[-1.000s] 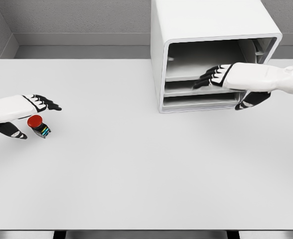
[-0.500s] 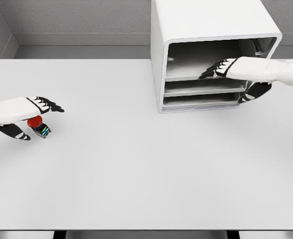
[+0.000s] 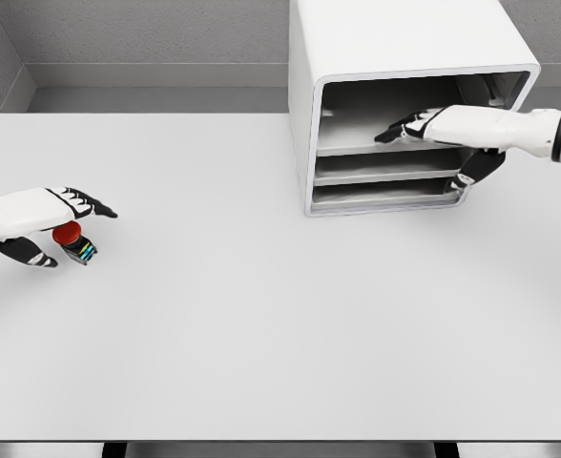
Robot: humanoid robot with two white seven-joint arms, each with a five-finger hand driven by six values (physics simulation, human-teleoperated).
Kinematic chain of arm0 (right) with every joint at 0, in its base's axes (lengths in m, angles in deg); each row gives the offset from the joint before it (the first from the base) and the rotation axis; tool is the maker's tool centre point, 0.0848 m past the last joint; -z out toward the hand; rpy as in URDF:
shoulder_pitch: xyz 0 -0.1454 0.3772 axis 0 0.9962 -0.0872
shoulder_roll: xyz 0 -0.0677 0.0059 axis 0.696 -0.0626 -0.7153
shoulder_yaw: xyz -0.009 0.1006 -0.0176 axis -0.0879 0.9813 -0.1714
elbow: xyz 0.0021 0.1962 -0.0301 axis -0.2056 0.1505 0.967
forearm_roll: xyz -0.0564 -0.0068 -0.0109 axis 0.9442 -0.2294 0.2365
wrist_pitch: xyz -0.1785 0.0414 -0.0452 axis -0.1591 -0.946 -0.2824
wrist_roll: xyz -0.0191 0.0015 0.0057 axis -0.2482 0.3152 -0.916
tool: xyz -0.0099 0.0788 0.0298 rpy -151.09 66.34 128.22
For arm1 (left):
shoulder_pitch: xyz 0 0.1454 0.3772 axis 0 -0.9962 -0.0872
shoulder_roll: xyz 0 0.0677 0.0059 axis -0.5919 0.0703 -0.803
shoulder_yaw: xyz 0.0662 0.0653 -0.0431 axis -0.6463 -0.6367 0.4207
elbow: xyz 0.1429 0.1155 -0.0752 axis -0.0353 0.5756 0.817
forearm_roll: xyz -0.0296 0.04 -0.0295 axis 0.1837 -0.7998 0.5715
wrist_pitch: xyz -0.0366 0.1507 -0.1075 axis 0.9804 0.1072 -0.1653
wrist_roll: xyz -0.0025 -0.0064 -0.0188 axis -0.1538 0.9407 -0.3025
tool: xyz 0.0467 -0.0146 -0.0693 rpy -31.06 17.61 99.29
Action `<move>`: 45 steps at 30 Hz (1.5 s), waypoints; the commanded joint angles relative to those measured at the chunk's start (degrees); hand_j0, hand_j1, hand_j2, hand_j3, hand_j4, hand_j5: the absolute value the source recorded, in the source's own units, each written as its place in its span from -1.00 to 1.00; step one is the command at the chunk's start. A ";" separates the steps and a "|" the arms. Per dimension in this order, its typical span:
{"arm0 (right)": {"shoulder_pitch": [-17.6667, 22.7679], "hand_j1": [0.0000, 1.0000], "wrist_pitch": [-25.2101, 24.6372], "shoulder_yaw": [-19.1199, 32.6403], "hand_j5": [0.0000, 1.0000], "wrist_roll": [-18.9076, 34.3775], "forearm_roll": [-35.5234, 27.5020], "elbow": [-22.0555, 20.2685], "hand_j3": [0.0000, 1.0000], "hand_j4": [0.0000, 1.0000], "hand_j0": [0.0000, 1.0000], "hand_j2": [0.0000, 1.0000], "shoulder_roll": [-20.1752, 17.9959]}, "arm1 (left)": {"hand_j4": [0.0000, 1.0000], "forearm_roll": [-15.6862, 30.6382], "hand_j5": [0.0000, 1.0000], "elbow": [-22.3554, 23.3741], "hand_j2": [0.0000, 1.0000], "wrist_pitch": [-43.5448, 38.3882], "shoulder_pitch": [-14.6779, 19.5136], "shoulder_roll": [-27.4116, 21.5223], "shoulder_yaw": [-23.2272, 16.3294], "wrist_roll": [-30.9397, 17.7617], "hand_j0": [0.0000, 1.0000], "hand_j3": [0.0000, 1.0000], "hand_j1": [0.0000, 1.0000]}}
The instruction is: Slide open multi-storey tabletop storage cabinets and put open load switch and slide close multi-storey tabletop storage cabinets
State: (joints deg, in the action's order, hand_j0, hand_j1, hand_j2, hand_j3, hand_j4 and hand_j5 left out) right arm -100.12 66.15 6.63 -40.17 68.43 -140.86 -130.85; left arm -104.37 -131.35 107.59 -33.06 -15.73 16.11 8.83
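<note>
Cabinet [image 3: 395,57] first: you have the white multi-storey storage unit standing at the far edge of the worktop [image 3: 261,324], right of the middle, its open front turned toward you. Inside you can see a tall upper bay, dark and shadowed, and beneath it two shallow trays stacked one over the other, the lower tray [image 3: 381,194] sitting close to the cabinet's bottom lip.

Your right hand [image 3: 443,134] comes in from the right edge and reaches across the cabinet's front. Its fingers [image 3: 400,129] are stretched out flat and relaxed, gripping nothing, with the dark tips lying at the shelf line of the upper bay. The thumb [image 3: 476,167] hangs lower, by the right end of the trays. You cannot tell from this view whether the fingertips actually touch the shelf.

Over at the left edge of the worktop, about halfway between far and near sides, sits the load switch [image 3: 73,240]: a red mushroom button on a small dark body with coloured bands. Your left hand [image 3: 37,215] hovers directly over it, fingers extended toward the right and thumb curled down beside the switch on its left. The hand is not closed; whether it touches the red cap cannot be told.
</note>
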 commanded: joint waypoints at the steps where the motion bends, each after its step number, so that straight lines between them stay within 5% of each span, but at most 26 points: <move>1: 0.00 1.00 0.38 -0.28 1.00 0.35 2.06 1.13 1.00 1.00 1.00 1.00 0.77 | 0.59 0.44 0.59 0.05 0.59 -0.14 0.00 -0.13 -0.01 0.05 0.59 0.59 0.59; 7: -0.17 1.00 0.12 -0.63 1.00 0.35 2.06 2.01 1.00 1.00 1.00 1.00 1.12 | 0.44 0.44 0.44 0.05 0.44 -0.14 -0.09 -0.40 -0.01 -0.31 0.44 0.44 0.44; 14: -1.32 1.00 0.21 -0.45 1.00 0.44 1.89 1.92 1.00 1.00 1.00 1.00 1.12 | -0.07 1.05 -0.07 0.05 -0.07 -0.14 -0.09 -0.66 -2.47 -0.48 -0.07 -0.07 -0.07; 22: -1.84 1.00 0.40 -0.37 1.00 0.97 1.45 -0.01 1.00 1.00 1.00 1.00 0.95 | -0.16 2.72 -0.16 -0.30 -0.16 -0.14 0.00 -0.75 -2.30 -0.04 -0.16 -0.16 -0.16; 26: -1.58 1.00 0.40 -0.37 1.00 0.97 1.36 -2.91 1.00 1.00 1.00 1.00 0.68 | -0.16 6.06 -0.16 -6.98 -0.16 -0.14 0.26 -1.63 -1.59 -0.04 -0.16 -0.16 -0.16; 36: -1.58 1.00 0.40 -0.63 1.00 0.97 1.36 0.87 1.00 1.00 1.00 1.00 0.95 | -0.16 7.73 -0.16 -13.84 -0.16 -0.14 2.20 -1.45 -1.51 -0.22 -0.16 -0.16 -0.16; 45: -1.49 1.00 0.40 -2.65 1.00 1.52 2.06 -0.01 1.00 1.00 1.00 1.00 0.77 | -0.16 9.84 -0.16 -17.36 -0.16 -0.14 4.92 -0.93 -1.42 -0.39 -0.16 -0.16 -0.16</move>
State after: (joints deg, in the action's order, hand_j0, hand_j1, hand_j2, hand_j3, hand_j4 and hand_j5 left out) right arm -101.62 66.02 4.69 -38.98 69.81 -140.60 -130.04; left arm -95.69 -147.89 107.62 -28.05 -16.73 14.68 8.49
